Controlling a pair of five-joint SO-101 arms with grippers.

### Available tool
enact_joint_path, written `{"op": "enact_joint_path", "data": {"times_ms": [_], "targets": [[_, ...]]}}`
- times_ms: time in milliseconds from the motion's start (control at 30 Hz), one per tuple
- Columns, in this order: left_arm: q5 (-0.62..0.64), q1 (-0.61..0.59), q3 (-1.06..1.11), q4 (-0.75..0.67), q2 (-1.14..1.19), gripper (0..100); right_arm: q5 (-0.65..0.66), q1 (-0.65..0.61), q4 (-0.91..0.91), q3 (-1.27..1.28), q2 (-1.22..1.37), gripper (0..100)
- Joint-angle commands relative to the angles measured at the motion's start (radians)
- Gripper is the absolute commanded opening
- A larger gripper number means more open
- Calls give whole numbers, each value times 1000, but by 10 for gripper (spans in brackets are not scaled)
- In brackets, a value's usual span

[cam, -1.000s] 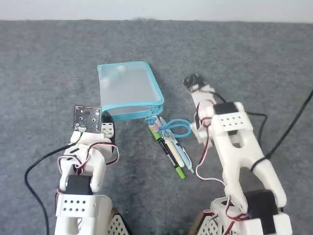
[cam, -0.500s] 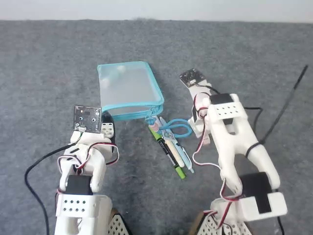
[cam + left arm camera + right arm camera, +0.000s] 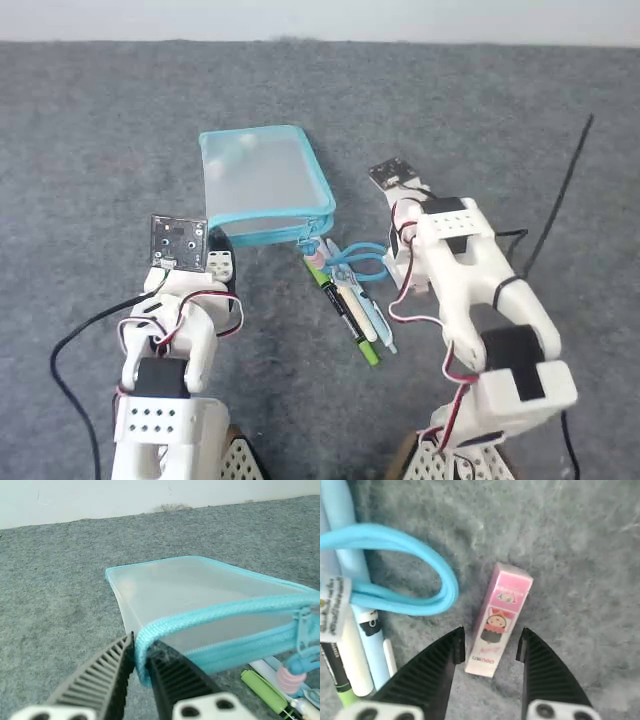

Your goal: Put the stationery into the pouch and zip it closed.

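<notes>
Grey worktop (image 3: 90, 120) stretches well beyond the turquoise-edged pouch (image 3: 262, 195) on every side, meeting a pale wall (image 3: 320, 20) behind it. At the end of the pouch's zipper edge away from the pull, the left jaws are clamped on the corner. Bunched pens (image 3: 355, 312) and a blue cord loop lie just beside the pull. Beyond them from the pouch, the right jaws stand open, with a pink eraser (image 3: 499, 617) lying flat between them.
</notes>
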Motion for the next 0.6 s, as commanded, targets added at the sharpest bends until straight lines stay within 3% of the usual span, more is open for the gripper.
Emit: {"op": "enact_joint_path", "data": {"times_ms": [0, 567], "targets": [[-15, -2, -35, -14, -15, 12, -15, 28, -8, -6, 15, 170], [-17, -2, -35, -14, -15, 12, -46, 58, 107, -3, 28, 169]]}}
